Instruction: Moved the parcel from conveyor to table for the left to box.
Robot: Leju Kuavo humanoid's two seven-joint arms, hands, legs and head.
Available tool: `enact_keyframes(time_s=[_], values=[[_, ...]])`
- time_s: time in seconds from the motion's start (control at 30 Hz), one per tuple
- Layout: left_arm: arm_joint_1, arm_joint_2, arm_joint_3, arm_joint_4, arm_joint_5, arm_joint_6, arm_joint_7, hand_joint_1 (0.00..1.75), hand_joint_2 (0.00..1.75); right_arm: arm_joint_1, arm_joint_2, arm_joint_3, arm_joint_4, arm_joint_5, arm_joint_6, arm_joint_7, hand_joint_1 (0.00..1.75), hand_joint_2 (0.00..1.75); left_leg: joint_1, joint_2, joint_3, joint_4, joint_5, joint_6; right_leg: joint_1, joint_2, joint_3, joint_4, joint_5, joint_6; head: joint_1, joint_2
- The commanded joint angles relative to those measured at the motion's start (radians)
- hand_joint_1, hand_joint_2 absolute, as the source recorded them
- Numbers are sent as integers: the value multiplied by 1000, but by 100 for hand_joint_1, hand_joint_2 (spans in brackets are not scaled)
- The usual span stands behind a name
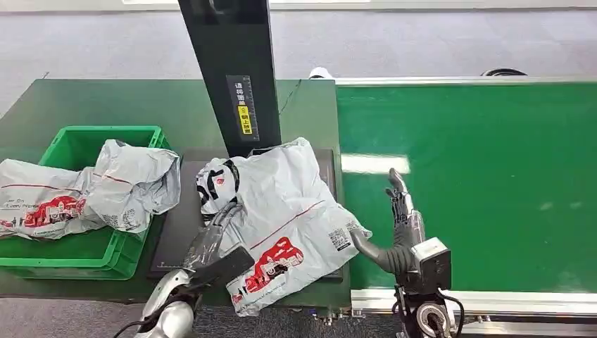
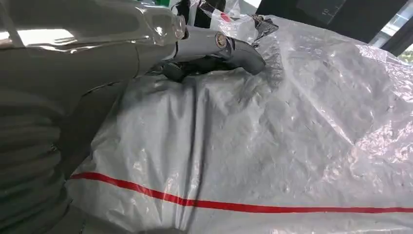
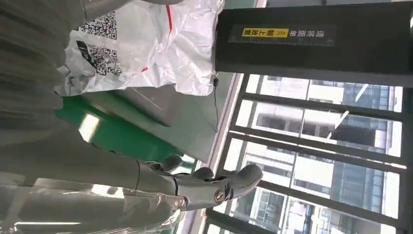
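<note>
A dark green bench (image 1: pixel 84 105) is seen beside a green conveyor (image 1: pixel 493 176), a black post (image 1: pixel 232 70) rising from the bench, with large windows behind. The left hand (image 1: pixel 211 236) is laid on the parcel (image 1: pixel 281 211), fingers extended; no clamping can be made out. The right hand (image 1: pixel 401 218) is held open over the conveyor, just beside the parcel. A green box (image 1: pixel 105 137) with another bag (image 1: pixel 84 193) sits left.

Grey floor (image 1: pixel 436 42) beyond the dark green table (image 1: pixel 105 105) (tall windows (image 3: pixel 321 146) show buildings outside).
</note>
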Motion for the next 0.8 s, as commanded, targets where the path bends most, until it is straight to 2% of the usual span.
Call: enact_keyframes(time_s=[0.03,0.07,0.47,0.73,0.8], values=[[-14,10,-23,84,2,-19,-4,164,175,-2,9,-46,9,4,4,10,0,175,0,0,1,-1,1,0,0,-2,2,-1,0,-1,0,0],[-14,9,-20,81,3,-19,-5,175,175,1,10,-49,6,4,4,11,0,175,0,0,1,-1,1,1,1,-2,2,-2,1,-1,0,0],[-11,2,-12,60,22,7,-39,175,175,3,10,-63,-1,4,4,18,0,175,0,1,2,-1,0,1,1,-1,2,-2,0,-1,0,0],[-1,4,-11,1,59,71,-129,175,175,4,4,-66,-6,-1,6,21,0,175,0,1,1,0,0,0,1,-1,1,-1,0,0,0,0],[11,6,-11,-43,72,156,-203,175,175,6,2,-65,-9,-7,7,21,0,175,1,1,1,0,0,1,1,-2,2,-1,0,-1,0,0]])
